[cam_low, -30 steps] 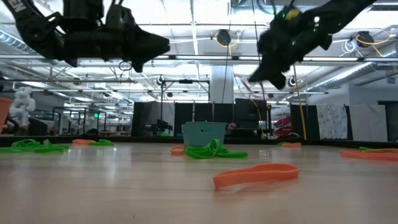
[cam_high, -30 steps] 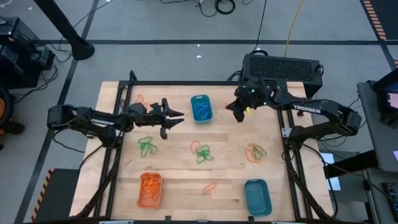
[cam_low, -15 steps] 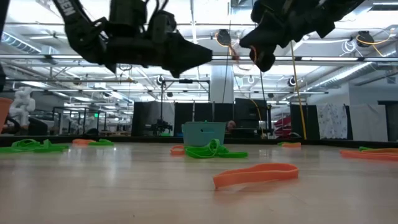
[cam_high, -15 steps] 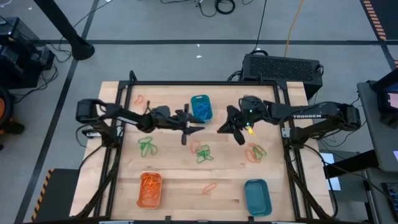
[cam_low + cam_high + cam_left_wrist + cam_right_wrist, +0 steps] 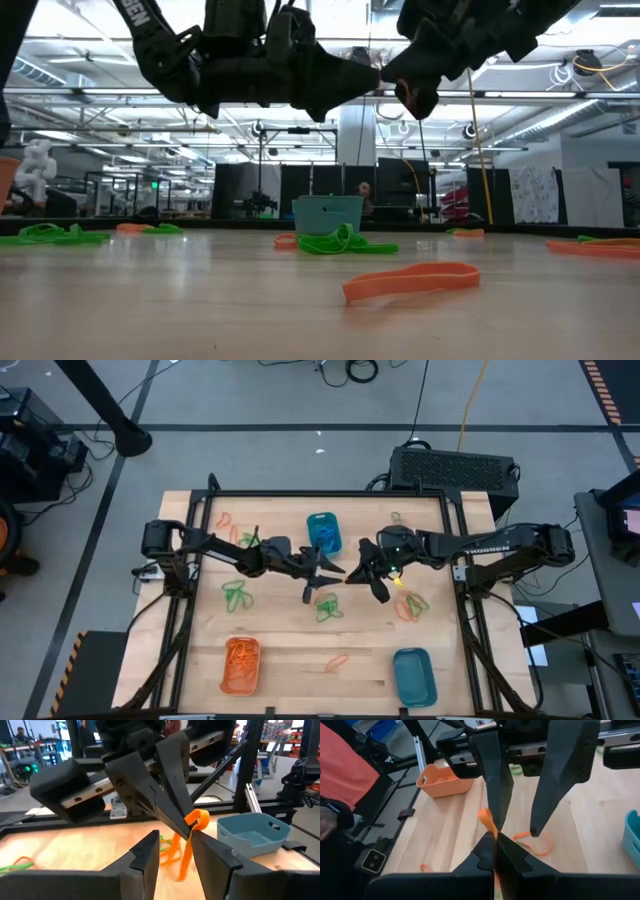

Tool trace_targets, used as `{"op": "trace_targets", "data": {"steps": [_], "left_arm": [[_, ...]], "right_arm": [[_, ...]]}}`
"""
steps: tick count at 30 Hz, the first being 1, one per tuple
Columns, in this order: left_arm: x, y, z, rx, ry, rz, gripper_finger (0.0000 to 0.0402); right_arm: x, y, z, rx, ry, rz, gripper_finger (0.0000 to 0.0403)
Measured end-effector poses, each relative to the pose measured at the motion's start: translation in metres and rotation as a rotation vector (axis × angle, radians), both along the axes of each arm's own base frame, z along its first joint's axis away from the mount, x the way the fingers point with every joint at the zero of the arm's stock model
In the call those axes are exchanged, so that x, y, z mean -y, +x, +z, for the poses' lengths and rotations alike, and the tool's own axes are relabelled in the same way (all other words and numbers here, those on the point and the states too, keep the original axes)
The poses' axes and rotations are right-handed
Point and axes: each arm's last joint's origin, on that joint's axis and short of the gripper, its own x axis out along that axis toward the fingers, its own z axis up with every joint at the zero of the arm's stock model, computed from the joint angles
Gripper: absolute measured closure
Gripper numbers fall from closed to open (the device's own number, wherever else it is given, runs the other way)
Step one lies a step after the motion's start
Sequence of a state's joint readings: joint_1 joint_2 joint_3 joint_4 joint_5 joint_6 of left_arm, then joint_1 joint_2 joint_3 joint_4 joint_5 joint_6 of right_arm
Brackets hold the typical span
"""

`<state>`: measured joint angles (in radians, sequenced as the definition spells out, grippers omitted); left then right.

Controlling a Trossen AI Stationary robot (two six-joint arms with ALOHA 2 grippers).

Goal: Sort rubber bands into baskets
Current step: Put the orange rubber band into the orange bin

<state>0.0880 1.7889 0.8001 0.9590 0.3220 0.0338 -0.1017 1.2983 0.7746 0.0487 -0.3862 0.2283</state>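
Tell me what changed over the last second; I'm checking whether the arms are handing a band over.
Both arms swung in from their own sides and met above the table's middle. The left gripper, fingers open, now faces the right gripper, shut on an orange rubber band between them. No release yet. The baskets and the loose bands on the table lie as before.

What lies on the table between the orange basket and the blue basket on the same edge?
In the high view, one orange rubber band lies alone between the orange basket and that blue basket.
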Motion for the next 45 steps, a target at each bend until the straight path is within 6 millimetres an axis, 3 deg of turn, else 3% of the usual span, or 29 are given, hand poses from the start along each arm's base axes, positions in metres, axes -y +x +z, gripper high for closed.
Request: {"op": "trace_targets", "data": {"steps": [7,41,45], "left_arm": [[0.0024,0.0011,-0.0029,-0.011,-0.003,-0.069,0.0279],[-0.0054,0.0006,-0.0082,-0.067,-0.009,-0.011,0.028],[-0.0061,0.0008,-0.0082,-0.067,-0.007,0.012,0.031]], "right_arm": [[0.0011,0.0016,-0.0029,-0.013,-0.01,-0.022,0.0402],[0.0034,-0.0031,-0.0064,-0.084,-0.043,-0.114,0.0403],[0.0034,-0.0031,-0.0064,-0.083,-0.042,-0.114,0.0403]]}}
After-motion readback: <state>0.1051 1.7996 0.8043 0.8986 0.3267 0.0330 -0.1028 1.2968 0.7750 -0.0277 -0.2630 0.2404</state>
